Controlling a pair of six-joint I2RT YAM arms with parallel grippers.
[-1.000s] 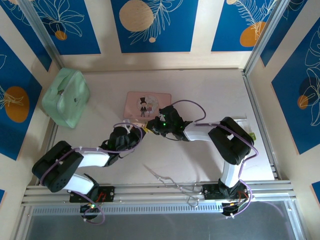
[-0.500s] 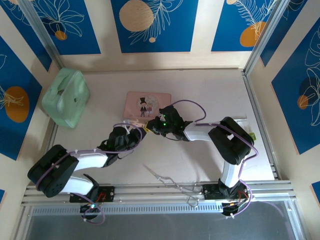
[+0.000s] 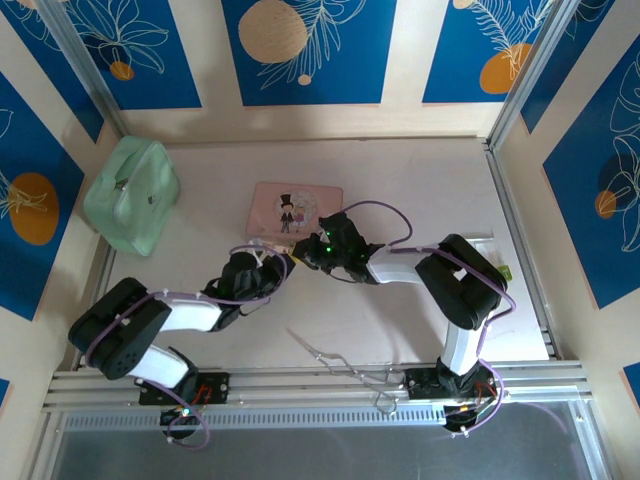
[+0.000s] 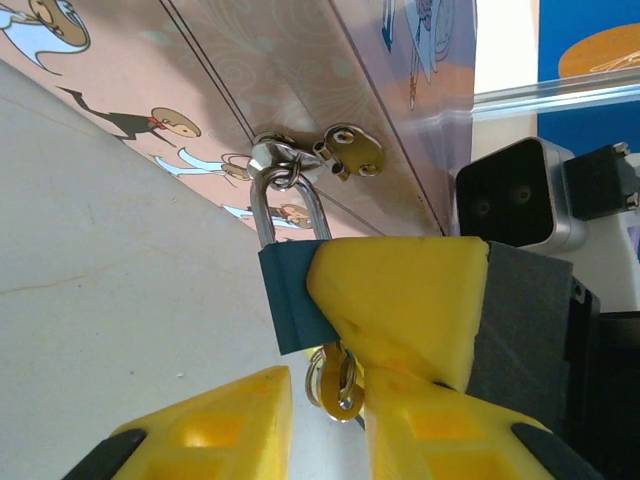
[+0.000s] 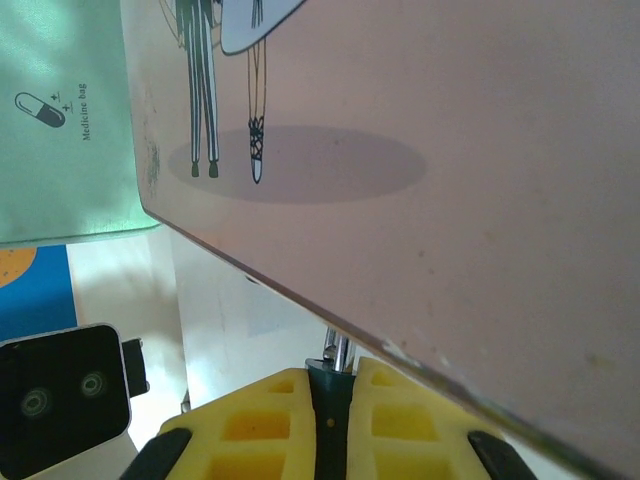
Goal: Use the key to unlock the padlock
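The padlock [image 4: 285, 300], a small blue body with a silvery shackle [image 4: 290, 210], hangs from the hasp of the pink picture box [image 4: 300, 80]. My right gripper [image 5: 330, 385] is shut on the padlock body [image 5: 330, 410], and one of its yellow fingers [image 4: 400, 300] covers the body's right side. The key [image 4: 345, 385] sticks out under the padlock with its ring. My left gripper [image 4: 322, 420] is open around the key, which sits close to the right-hand finger. In the top view both grippers, left [image 3: 275, 266] and right [image 3: 306, 252], meet at the box's near edge.
A mint-green medicine bag [image 3: 132, 195] lies at the back left. A thin silvery wire-like tool [image 3: 335, 357] rests near the table's front edge between the arm bases. The pink box [image 3: 294, 209] sits mid-table, with side walls well away on both sides.
The left arm's rear links swung slightly left, then back. Its jaws have parted around the key. The right arm and the padlock have not moved.
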